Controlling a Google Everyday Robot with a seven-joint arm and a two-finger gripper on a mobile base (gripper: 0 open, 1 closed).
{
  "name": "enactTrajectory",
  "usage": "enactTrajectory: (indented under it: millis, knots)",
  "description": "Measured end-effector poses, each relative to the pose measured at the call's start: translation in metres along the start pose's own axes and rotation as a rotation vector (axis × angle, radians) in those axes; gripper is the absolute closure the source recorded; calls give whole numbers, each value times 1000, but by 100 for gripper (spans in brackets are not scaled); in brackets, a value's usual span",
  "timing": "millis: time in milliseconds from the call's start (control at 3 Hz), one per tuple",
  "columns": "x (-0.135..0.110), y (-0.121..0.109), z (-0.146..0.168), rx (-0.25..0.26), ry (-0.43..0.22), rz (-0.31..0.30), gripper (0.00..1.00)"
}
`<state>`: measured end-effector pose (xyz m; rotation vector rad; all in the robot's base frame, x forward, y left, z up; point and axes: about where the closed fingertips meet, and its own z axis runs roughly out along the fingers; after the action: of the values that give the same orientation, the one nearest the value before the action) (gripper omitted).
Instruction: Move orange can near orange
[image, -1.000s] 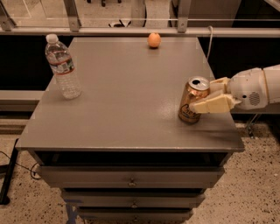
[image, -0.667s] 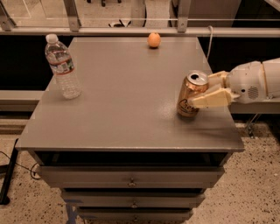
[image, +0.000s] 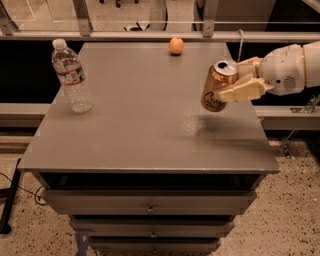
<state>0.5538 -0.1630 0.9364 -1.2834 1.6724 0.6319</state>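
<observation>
The orange can (image: 216, 86) is orange-gold with a silver top and cursive lettering. It is tilted and held clear above the right side of the grey table (image: 145, 120). My gripper (image: 236, 82) comes in from the right and is shut on the can, one cream finger (image: 245, 90) across its near side. The orange (image: 175, 45) is a small round fruit at the table's far edge, up and to the left of the can, well apart from it.
A clear plastic water bottle (image: 72, 76) stands upright on the table's left side. The table has drawers (image: 150, 202) below its front edge. A metal rail (image: 150, 35) runs behind the table. The speckled floor (image: 295, 200) lies to the right.
My gripper has lifted the orange can off the table, tilted it and carried it a little toward the far side. The orange and the bottle have not moved.
</observation>
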Motion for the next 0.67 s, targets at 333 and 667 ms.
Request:
enactTrajectory:
  millis: [333,667]
  knots:
    - [0,0,0,0,0,0,100]
    - [1,-21,-2,28,-20,-7,100]
